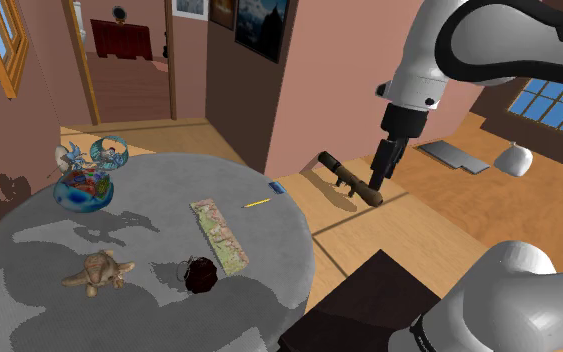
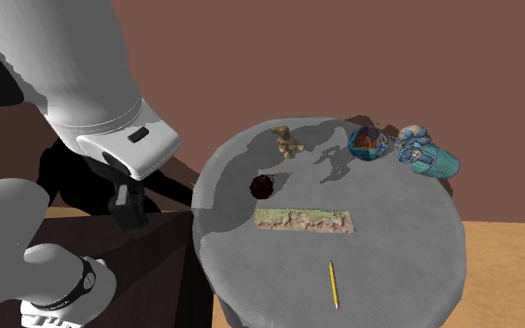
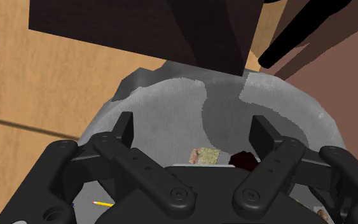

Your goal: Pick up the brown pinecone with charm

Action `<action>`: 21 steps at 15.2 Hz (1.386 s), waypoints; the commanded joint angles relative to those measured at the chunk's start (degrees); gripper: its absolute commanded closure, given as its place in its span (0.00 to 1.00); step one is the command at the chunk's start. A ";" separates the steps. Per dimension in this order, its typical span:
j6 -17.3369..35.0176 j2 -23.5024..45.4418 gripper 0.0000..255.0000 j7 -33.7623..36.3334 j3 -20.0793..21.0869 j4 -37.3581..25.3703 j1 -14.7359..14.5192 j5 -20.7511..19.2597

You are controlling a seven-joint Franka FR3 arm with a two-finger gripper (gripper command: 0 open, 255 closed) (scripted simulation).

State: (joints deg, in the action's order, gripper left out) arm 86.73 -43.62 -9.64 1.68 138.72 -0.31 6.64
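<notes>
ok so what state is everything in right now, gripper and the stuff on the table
gripper, open, holding nothing
pinecone, resting on the round table, not held
pencil, lying flat near the table's edge
patterned strip, lying flat
bowl, upright
blue basket, seems tipped on its side

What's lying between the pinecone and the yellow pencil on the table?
A flat map-like strip lies between the pinecone and the pencil, seen in the second exterior view.
</notes>
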 commanded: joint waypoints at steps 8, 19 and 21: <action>14.61 3.20 0.00 9.07 8.20 7.00 -1.71 5.32; 39.60 20.15 0.00 24.46 22.19 8.25 -1.93 8.05; 43.95 24.54 0.00 28.07 24.80 7.17 -1.18 6.67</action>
State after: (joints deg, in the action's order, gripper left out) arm 127.90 -21.34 16.77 25.31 146.04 -1.92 13.94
